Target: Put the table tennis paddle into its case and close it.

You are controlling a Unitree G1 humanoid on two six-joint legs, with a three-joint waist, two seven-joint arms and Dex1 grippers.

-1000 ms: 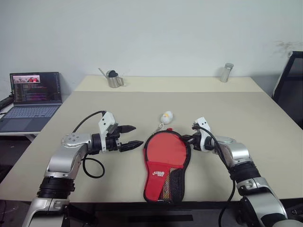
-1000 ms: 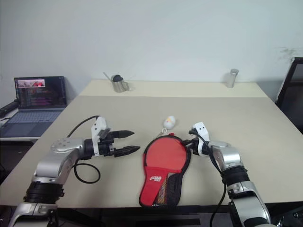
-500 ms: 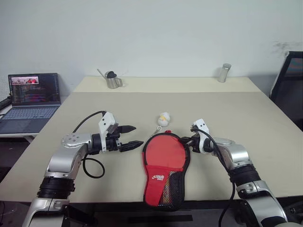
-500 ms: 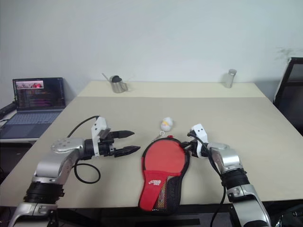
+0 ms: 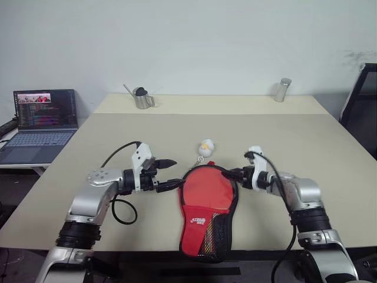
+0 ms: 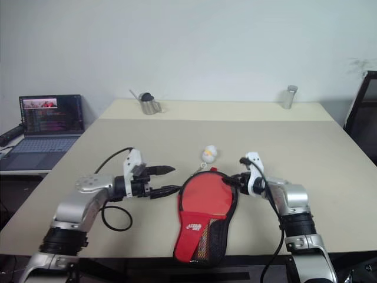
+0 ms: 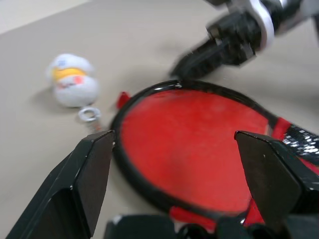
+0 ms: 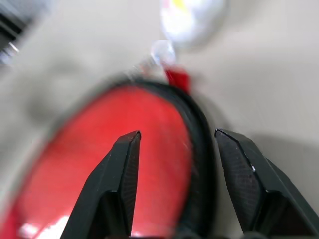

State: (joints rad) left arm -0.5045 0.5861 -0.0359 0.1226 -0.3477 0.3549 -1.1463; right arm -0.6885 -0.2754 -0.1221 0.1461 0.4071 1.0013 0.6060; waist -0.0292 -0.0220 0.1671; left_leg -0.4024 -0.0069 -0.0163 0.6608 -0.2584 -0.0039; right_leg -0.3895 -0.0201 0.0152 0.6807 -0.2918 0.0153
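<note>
The case lies flat on the table, red side up, with a white logo and black mesh at its near end and a black zipper rim around it. The table tennis paddle is hidden. My left gripper is open just off the case's left rim, its fingers spread wide toward the round end. My right gripper is open at the case's upper right rim, a little above it, with nothing between its fingers. The rim passes under them.
A small white plush keychain lies just beyond the case's top, tied to the zip pull. A metal jug and a metal shaker stand at the far edge. A laptop sits on a side table to the left.
My right gripper has gone from shut at the case's rim to open and has risen a little. My left gripper has moved right, closer to the case.
</note>
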